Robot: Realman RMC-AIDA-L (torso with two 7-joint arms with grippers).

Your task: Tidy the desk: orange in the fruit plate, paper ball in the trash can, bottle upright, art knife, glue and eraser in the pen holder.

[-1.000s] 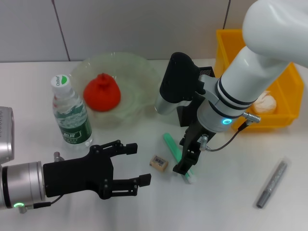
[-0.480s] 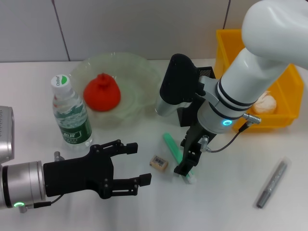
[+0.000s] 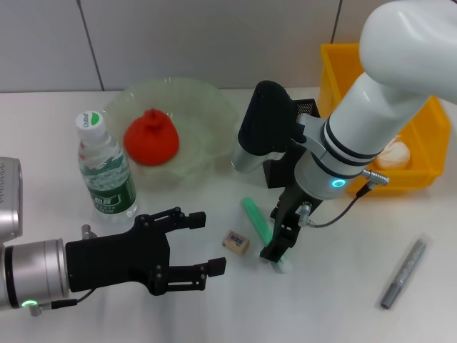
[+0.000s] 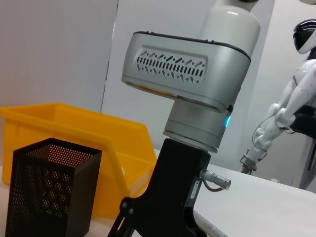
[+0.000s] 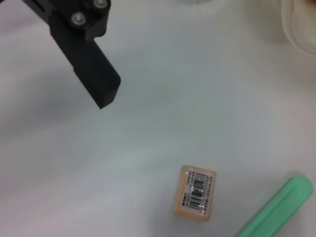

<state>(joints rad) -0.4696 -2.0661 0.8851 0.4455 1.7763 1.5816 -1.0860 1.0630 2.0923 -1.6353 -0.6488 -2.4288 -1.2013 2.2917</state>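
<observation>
Right gripper (image 3: 280, 243) down over the near end of the green glue stick (image 3: 258, 222); finger gap not readable.
Stick lies flat on the desk (image 3: 335, 286), long axis near-right to far-left, white tip nearest. Eraser (image 3: 235, 242) flat just left of it, apart. Left gripper (image 3: 207, 243) hovers near-left, fingers spread wide, holding nothing.

A white counter (image 3: 86, 107) carries a wavy pale-green translucent bowl (image 3: 207, 118), an upright clear plastic bottle (image 3: 106, 175), a small beige eraser (image 3: 235, 242), a green glue stick (image 3: 257, 218), a grey knife (image 3: 403, 273), a black mesh cup (image 4: 49, 192) and a yellow plastic bin (image 3: 421, 121).
</observation>
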